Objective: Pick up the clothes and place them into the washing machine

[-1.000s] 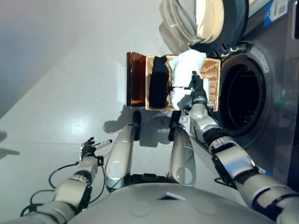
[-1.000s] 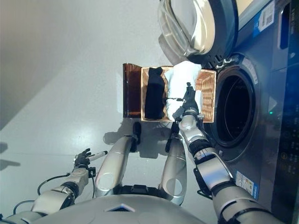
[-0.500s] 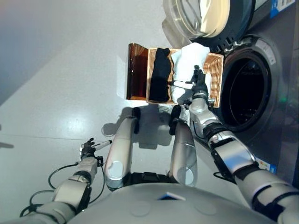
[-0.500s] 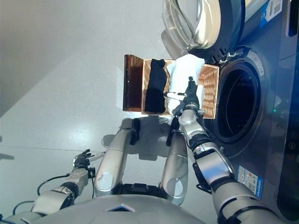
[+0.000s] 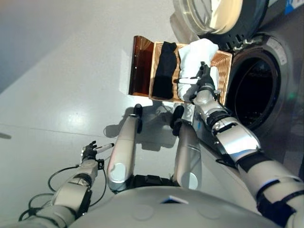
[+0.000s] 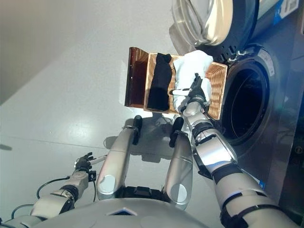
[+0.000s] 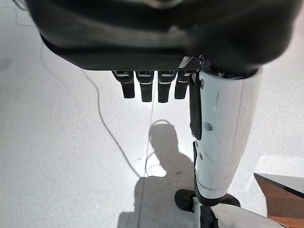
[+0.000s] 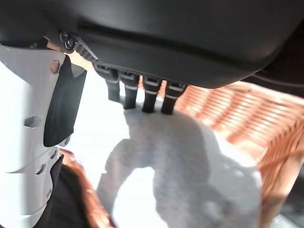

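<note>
A long black garment (image 5: pixel 166 69) lies lengthwise in the left part of a rectangular woven wicker basket (image 5: pixel 222 64) of orange-brown cane, and a crumpled white cloth (image 5: pixel 197 54) is heaped just beside it in the right part, rising above the rim. The two pieces are separated by a narrow gap along the middle of the basket. A dark translucent brown panel (image 5: pixel 140 66) stands up at the basket's left end. The basket sits on the pale grey floor (image 5: pixel 61 71) directly against the front of a grey front-loading washing machine (image 6: pixel 280 95), whose round glass door (image 5: pixel 211 16) is swung open above the basket; the dark drum opening (image 5: pixel 249 92) shows nothing inside that can be made out.

The left hand (image 5: pixel 89 152) hangs low at the robot's side over bare floor, fingers (image 7: pixel 149 90) loosely straight and holding nothing. The right arm reaches forward over the basket, and the right hand (image 5: pixel 203 80) hovers over the white cloth, fingers (image 8: pixel 142 92) extended side by side, thumb apart, gripping nothing.
</note>
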You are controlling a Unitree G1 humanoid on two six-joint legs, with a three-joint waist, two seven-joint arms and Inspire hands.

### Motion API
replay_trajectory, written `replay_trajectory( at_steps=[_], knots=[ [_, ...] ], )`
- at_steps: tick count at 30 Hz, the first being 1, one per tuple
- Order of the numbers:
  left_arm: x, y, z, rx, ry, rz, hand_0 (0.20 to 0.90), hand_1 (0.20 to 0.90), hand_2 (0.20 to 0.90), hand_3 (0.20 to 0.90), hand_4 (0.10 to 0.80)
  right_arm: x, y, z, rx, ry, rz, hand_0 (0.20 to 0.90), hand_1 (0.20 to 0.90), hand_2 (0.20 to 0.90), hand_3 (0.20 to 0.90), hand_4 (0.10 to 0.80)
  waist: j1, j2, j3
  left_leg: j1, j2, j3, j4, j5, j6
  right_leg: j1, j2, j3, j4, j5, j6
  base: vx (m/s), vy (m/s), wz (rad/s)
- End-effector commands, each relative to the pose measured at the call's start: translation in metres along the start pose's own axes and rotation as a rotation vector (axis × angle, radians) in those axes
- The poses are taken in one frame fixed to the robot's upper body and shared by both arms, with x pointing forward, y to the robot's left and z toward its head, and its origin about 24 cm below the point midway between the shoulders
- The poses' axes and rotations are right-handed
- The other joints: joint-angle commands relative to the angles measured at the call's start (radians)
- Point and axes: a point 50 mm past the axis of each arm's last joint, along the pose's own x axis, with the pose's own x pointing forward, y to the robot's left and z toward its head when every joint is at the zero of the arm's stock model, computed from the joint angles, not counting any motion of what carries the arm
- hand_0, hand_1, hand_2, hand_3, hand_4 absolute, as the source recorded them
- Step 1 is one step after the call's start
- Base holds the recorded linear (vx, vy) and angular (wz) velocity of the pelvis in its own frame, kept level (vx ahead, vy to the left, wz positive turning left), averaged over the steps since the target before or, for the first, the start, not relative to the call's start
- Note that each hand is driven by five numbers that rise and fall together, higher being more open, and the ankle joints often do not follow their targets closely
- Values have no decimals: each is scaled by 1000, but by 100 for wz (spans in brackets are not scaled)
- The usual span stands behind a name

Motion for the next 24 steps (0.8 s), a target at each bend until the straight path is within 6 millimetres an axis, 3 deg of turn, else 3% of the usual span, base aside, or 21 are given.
replay_trajectory(
  at_steps=[1, 10, 19, 20, 22, 23, 24],
  knots=[
    [3, 37, -12, 107, 40, 99, 900, 900, 900, 900, 800, 4, -6, 29, -83, -60, 0, 900, 900, 900, 900, 800, 49, 23, 8, -7, -47, 25, -1, 7, -26, 70, -14, 3, 52, -85, -30, -1, -3, 5],
    [5, 39, 3, 133, 7, 109, 900, 900, 900, 900, 800, 4, -5, 44, -150, -68, -7, 900, 900, 900, 900, 800, 82, 34, 22, -6, -62, 10, -13, 14, -21, 84, -19, -12, 43, -84, -29, -4, -7, 8],
    [5, 31, 10, 143, -17, 79, 900, 900, 900, 900, 800, 10, -23, 34, -209, -21, -34, 900, 900, 900, 900, 800, 102, 58, 41, -41, -76, 5, 18, 10, -15, 57, -32, -17, 70, -94, -32, -15, 10, 8],
    [5, 31, 11, 142, -19, 76, 900, 900, 900, 900, 800, 12, -26, 32, -215, -18, -41, 650, 650, 650, 650, 622, 101, 61, 42, -46, -78, 7, 24, 7, -15, 51, -32, -14, 76, -98, -33, -22, 27, 11],
    [5, 30, 12, 139, -22, 72, 900, 900, 900, 900, 800, 14, -32, 29, -221, -10, -47, 244, 244, 244, 244, 331, 99, 64, 45, -52, -78, 8, 37, 1, -13, 42, -34, -10, 91, -106, -35, -16, 25, 11],
    [5, 30, 12, 139, -22, 72, 900, 900, 900, 900, 800, 14, -32, 29, -221, -10, -47, 200, 200, 200, 200, 300, 99, 64, 45, -52, -78, 8, 37, 1, -13, 42, -34, -10, 91, -106, -35, -14, 30, 7],
    [5, 29, 12, 137, -20, 69, 900, 900, 900, 900, 800, 13, -31, 26, -227, -2, -48, 200, 200, 200, 200, 300, 96, 65, 49, -57, -77, 9, 50, -5, -11, 38, -36, -8, 104, -111, -37, 0, 0, 0]
  ],
)
